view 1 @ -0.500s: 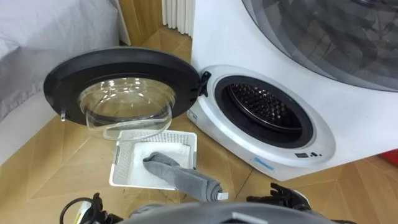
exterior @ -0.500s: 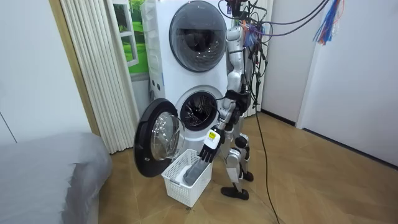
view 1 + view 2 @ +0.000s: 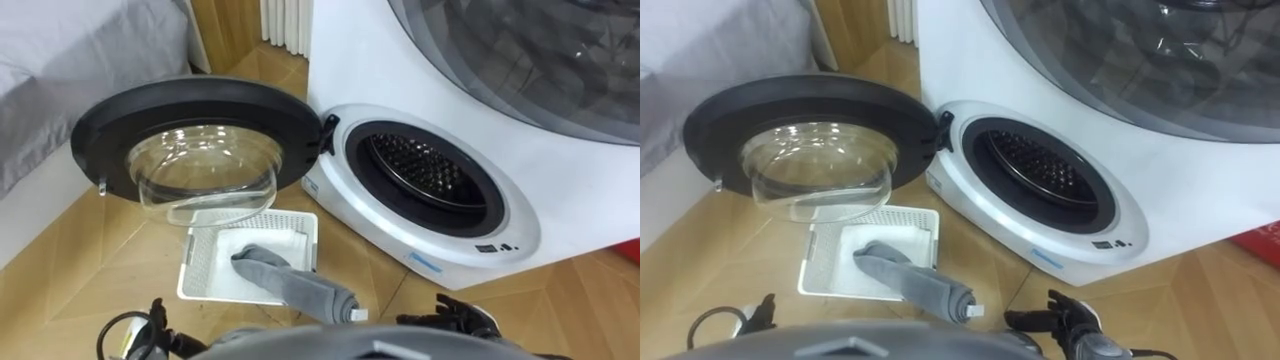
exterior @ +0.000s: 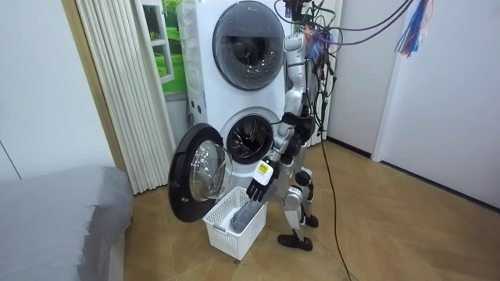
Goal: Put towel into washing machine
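Towel [image 3: 290, 280] in basket [image 3: 203, 265], upper end just beneath fingers [image 4: 254, 193].

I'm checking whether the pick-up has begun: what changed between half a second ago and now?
In the room view the left hand above the white plastic basket has edged slightly up and toward the room view's left. The grey towel lies in the basket as before; the round black-rimmed washing machine door stays open, and the right hand has not moved.

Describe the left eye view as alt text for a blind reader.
A grey towel lies in a white basket on the wooden floor, below the open round door of a white washing machine, its dark drum exposed.
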Controlling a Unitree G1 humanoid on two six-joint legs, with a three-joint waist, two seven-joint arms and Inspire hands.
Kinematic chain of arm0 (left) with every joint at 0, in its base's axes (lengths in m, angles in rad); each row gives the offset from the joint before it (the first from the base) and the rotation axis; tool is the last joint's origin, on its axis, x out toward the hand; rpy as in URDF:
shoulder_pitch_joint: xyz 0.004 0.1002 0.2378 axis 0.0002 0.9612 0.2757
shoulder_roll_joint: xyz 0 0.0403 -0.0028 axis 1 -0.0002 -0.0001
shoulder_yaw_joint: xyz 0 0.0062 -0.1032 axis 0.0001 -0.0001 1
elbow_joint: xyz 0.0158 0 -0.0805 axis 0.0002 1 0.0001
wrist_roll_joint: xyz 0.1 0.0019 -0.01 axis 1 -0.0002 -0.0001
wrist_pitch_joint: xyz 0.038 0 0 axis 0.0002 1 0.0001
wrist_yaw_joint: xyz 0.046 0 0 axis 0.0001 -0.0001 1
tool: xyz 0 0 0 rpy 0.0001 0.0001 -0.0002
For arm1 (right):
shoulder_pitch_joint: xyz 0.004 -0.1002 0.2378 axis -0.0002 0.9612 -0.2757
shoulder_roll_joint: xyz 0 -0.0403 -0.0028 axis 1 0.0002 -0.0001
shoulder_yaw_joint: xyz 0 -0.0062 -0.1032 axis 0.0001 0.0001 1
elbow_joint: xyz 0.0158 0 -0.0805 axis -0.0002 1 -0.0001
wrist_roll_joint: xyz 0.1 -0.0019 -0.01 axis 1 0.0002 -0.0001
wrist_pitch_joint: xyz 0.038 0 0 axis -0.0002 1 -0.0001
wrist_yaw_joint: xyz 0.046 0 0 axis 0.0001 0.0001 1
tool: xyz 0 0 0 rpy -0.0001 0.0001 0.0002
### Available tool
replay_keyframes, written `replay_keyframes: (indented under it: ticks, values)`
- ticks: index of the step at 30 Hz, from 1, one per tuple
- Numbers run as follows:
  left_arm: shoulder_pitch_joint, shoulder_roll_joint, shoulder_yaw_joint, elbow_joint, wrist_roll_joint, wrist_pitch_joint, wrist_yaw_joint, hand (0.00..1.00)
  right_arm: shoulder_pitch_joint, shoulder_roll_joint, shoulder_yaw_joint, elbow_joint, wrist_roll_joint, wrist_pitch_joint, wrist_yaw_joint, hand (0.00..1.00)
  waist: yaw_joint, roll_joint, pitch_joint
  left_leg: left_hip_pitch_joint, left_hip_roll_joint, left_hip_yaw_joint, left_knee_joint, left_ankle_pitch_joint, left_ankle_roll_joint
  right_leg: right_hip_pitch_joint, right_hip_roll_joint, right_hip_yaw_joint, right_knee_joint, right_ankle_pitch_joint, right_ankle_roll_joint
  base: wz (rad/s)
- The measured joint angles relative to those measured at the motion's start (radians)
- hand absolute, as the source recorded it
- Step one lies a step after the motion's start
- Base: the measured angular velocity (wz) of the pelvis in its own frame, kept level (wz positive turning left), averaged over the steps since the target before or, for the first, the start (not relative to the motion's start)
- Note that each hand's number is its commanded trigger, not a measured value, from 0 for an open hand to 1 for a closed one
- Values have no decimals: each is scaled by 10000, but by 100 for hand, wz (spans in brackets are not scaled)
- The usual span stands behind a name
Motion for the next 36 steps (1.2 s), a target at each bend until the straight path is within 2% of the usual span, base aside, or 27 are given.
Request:
replay_keyframes:
  ticks: [3, 5, 10, 15, 16, 19, 20, 22, 23, 25, 26, 30, 36]
  values:
    - [-126, 6, -108, -40, 3, -15, 33, 0, -13, -12, 11, -95, -3, -6, 19, 0, -122, 43, -44, -140, 3, 7, 24, 1, 2, -193, -1, 1, 41, 0, 0, -1]
    - [-426, 2, -336, -64, 3, -106, 89, 0, -51, -27, 9, -121, 44, -23, 14, 0, -134, 79, -73, -389, -8, 34, 63, 20, 12, -466, -13, 51, 59, 17, -25, -5]
    - [-961, 4, -721, -72, 12, -361, 420, 0, -438, -35, 10, 38, -128, -5, 7, 0, -390, 154, -71, -816, 9, 98, 171, 23, 11, -945, -6, 185, 202, 16, -26, -4]
    - [-1997, 0, -1592, 275, 502, -652, 462, 0, -1118, -31, 379, 245, -261, -1, -94, 0, -446, 338, 115, -1636, 5, 258, 484, 62, 72, -1974, -65, 371, 739, 8, -32, -18]
    - [-2345, -20, -1818, 562, 673, -692, 471, 0, -1283, -34, 431, 257, -277, 13, -155, 0, -497, 353, 174, -1862, 14, 284, 627, 62, 72, -2255, -69, 476, 936, 2, -32, -15]
    - [-3059, -217, -2141, 1121, 766, -749, 514, 0, -1616, 15, 759, 249, -270, 25, -273, 0, -642, 371, 247, -2469, -2, 298, 775, 92, 122, -2970, -106, 549, 1291, -20, -38, -9]
    - [-3275, -278, -2191, 1291, 779, -822, 517, 0, -1786, 70, 828, 248, -278, 26, -323, 0, -690, 338, 298, -2729, -8, 298, 919, 98, 129, -3232, -121, 569, 1409, -33, -59, -6]
    - [-3560, -407, -2397, 1400, 885, -830, 516, 0, -1993, 88, 872, 235, -271, 26, -427, 0, -735, 333, 331, -3205, 4, 305, 1187, 97, 129, -3767, -149, 591, 1773, -38, -65, -2]
    - [-3734, -497, -2551, 1401, 1020, -850, 509, 0, -2176, 92, 895, 261, -273, 39, -490, 0, -730, 344, 407, -3500, 8, 307, 1378, 97, 130, -4083, -166, 621, 1991, -38, -65, -4]
    - [-3958, -648, -2563, 1415, 1127, -890, 479, 0, -2362, 101, 1023, 254, -277, 54, -551, 0, -740, 338, 496, -3877, 7, 329, 1604, 96, 132, -4474, -176, 705, 2212, -39, -67, -6]
    - [-4137, -689, -2597, 1467, 1247, -922, 477, 0, -2498, 101, 1197, 227, -332, 53, -562, 0, -734, 319, 575, -4149, 12, 372, 1789, 96, 136, -4764, -192, 736, 2382, -54, -92, -9]
    - [-4611, -675, -3033, 1497, 1325, -881, 479, 0, -2976, 142, 1699, 158, -344, 117, -648, 0, -699, 290, 632, -5163, 35, 547, 2211, 127, 226, -5883, -212, 905, 2854, -32, -198, -12]
    - [-5242, -658, -4034, 1529, 1387, -823, 487, 0, -3394, 214, 2287, -20, 17, 186, -656, 0, -1020, 397, 746, -6313, 189, 568, 2875, 126, 231, -6933, -103, 990, 3222, 89, -313, -2]
